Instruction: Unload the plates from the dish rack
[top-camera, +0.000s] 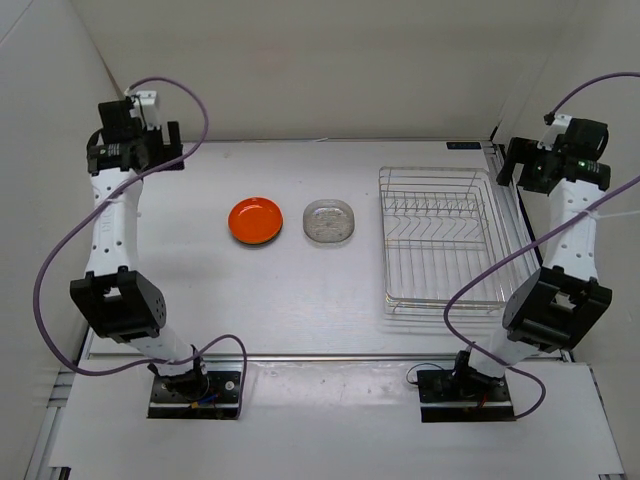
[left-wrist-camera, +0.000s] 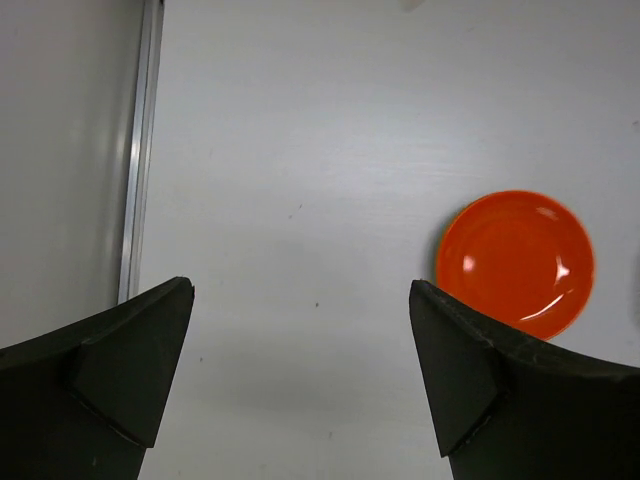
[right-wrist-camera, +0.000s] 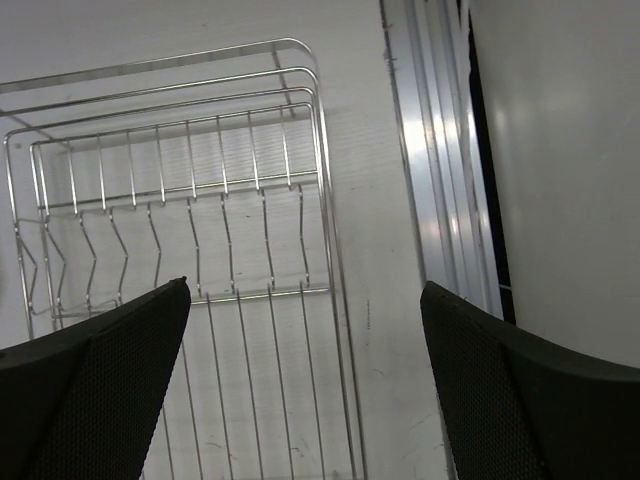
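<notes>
We note a small dark tag (top-camera: 462, 146) at the far edge of the table (top-camera: 300, 300), too small to read. Left gripper (left-wrist-camera: 300, 290): jaws wide apart, nothing held. The orange plate (left-wrist-camera: 515, 262) lies on the table outside the gap, clear of both fingers. The clear plate (top-camera: 329, 221) lies just beside it. Right gripper (right-wrist-camera: 305, 288): jaws apart above the dish rack (top-camera: 383, 240), whose edge shows between them.

1. Orange plate (top-camera: 254, 220): smooth, glossy, bright highlights.
2. Clear plate (top-camera: 329, 221): transparent, glassy.
3. Dish rack (top-camera: 437, 208): shiny metal wire.
4. Table (top-camera: 200, 290): matt white, faintly scuffed.
5. My left fingers (left-wrist-camera: 120, 370): matt black, smooth.
6. My right fingers (right-wrist-camera: 90, 400): matt black, finely dotted.
</notes>
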